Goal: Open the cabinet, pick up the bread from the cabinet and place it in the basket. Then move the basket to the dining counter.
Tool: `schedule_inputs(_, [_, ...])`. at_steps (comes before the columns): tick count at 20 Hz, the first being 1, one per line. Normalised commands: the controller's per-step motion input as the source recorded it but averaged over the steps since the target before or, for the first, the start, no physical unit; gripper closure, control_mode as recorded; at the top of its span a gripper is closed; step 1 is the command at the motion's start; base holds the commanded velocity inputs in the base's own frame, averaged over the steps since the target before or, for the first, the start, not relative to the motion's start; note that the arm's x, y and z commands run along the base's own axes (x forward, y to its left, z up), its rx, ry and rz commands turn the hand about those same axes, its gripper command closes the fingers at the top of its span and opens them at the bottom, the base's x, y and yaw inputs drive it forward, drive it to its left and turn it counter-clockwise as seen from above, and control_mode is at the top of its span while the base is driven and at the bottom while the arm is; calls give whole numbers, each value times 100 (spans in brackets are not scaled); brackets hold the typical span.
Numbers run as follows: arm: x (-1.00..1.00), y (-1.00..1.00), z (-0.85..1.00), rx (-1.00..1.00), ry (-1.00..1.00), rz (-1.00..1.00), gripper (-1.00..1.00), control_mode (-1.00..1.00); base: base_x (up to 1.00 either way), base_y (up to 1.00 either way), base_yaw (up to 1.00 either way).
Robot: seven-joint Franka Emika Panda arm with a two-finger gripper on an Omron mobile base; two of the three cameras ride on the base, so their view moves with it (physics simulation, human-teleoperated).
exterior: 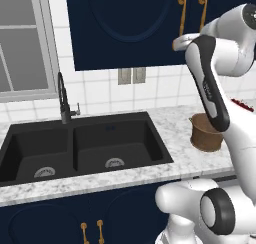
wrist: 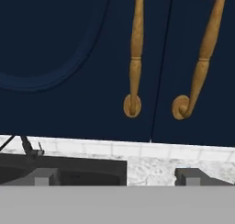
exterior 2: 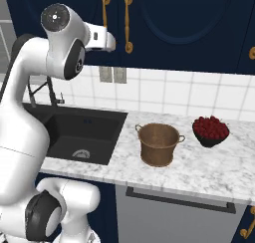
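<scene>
Facing the closed cabinet with an empty, wide hand

Hovering in front of the navy wall cabinet [wrist: 69,58], the gripper [wrist: 114,176] stands with its jaws spread wide and nothing between them. Its 2 dark fingertips [wrist: 43,176] rise at the bottom of the hand view, well apart from each other. Straight ahead of the hand and above the tips hang the 2 brass handles: the left handle [wrist: 134,53] runs almost upright, and the right handle [wrist: 199,58] curves beside it, with the seam between the 2 shut doors running between them. Neither tip touches a handle.

From the right base view the hand sits up at the level of the handles [exterior 2: 128,20], just short of the door fronts. The basket [exterior 2: 158,144] stands on the marbled counter [exterior 2: 209,170] well below the hand and off to its right, upright and with its mouth open upward. A dark bowl of red fruit [exterior 2: 211,130] sits further right of the basket. The black double sink [exterior: 80,145] lies below the hand to its left, with the dark faucet [exterior: 63,100] behind it.
</scene>
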Motion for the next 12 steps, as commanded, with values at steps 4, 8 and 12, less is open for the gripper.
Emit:
schedule_inputs(4, [57, -19, 6, 0, 0, 0, -100, -100, 0, 0, 0])
schedule_inputs(8, [66, -7, 11, 0, 0, 0, -100, -100, 0, 0, 0])
schedule_inputs(12, [67, 0, 12, 0, 0, 0, -100, -100, 0, 0, 0])
